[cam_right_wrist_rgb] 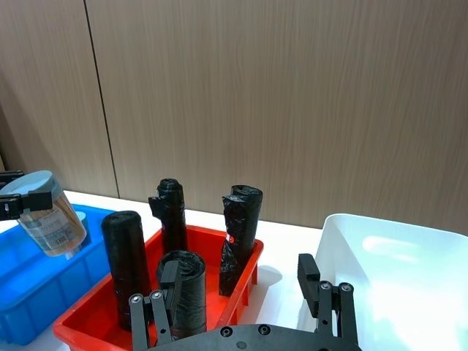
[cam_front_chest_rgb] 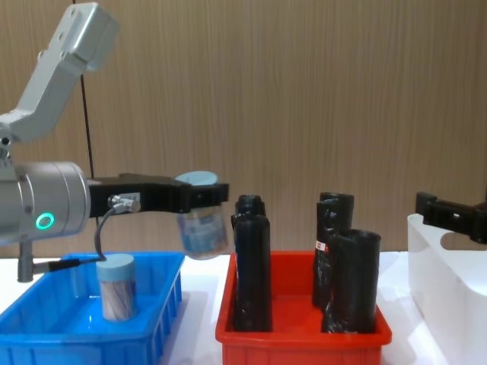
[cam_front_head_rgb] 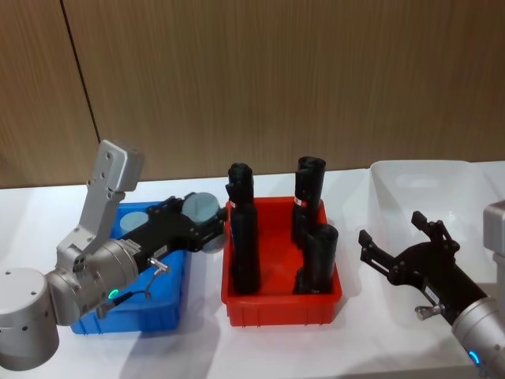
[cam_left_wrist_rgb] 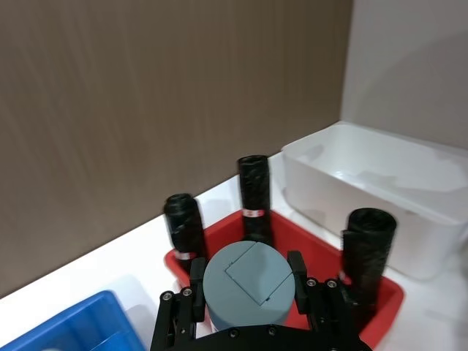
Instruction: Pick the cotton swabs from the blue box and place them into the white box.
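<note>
My left gripper (cam_front_head_rgb: 207, 225) is shut on a cotton swab tub (cam_front_chest_rgb: 202, 224) with a pale-blue lid, held in the air above the right edge of the blue box (cam_front_chest_rgb: 46, 338), close to the red bin. From the left wrist the tub's lid (cam_left_wrist_rgb: 247, 285) sits between the fingers. Another tub of cotton swabs (cam_front_chest_rgb: 116, 285) stands upright inside the blue box. The white box (cam_front_head_rgb: 394, 178) stands at the far right. My right gripper (cam_front_head_rgb: 392, 229) hangs open beside the white box's left wall, with nothing in it.
A red bin (cam_front_head_rgb: 280, 304) stands between the blue and white boxes and holds several tall black wrapped rolls (cam_front_head_rgb: 245, 237). A wooden wall runs behind the white table (cam_front_head_rgb: 363, 332).
</note>
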Available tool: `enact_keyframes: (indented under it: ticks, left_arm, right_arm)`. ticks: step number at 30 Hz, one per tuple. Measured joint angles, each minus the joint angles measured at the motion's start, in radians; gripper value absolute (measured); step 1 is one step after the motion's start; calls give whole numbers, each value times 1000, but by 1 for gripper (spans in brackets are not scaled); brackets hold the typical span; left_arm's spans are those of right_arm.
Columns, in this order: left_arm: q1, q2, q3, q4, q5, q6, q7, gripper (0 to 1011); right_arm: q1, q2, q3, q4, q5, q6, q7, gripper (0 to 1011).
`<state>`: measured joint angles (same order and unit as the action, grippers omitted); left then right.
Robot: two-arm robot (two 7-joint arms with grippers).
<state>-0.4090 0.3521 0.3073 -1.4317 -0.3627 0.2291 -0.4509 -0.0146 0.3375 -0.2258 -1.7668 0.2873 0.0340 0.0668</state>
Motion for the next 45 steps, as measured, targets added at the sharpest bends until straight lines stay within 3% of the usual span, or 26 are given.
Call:
enact_keyframes:
  ticks: [12,14,15,29,45]
  left_arm:
    - [-28,-2,9,23,-35,-8,-194,671]
    - [-30,-2,10,26,-36,-9,-202,671]
    - [-37,-4,13,34,-41,-12,-240,671]
    - [-81,-13,30,93,-42,-29,-454,671]
    - [-87,-3,43,93,-22,-44,-511,671]
  right_arm:
    - [0,0,0,0,0,0,0,1002]
    - [0,0,0,0,0,0,0,1002]
    - [0,0,0,0,0,0,0,1002]
    - [0,0,0,0,0,0,0,1002]
    - [0,0,1,0,0,0,2,1002]
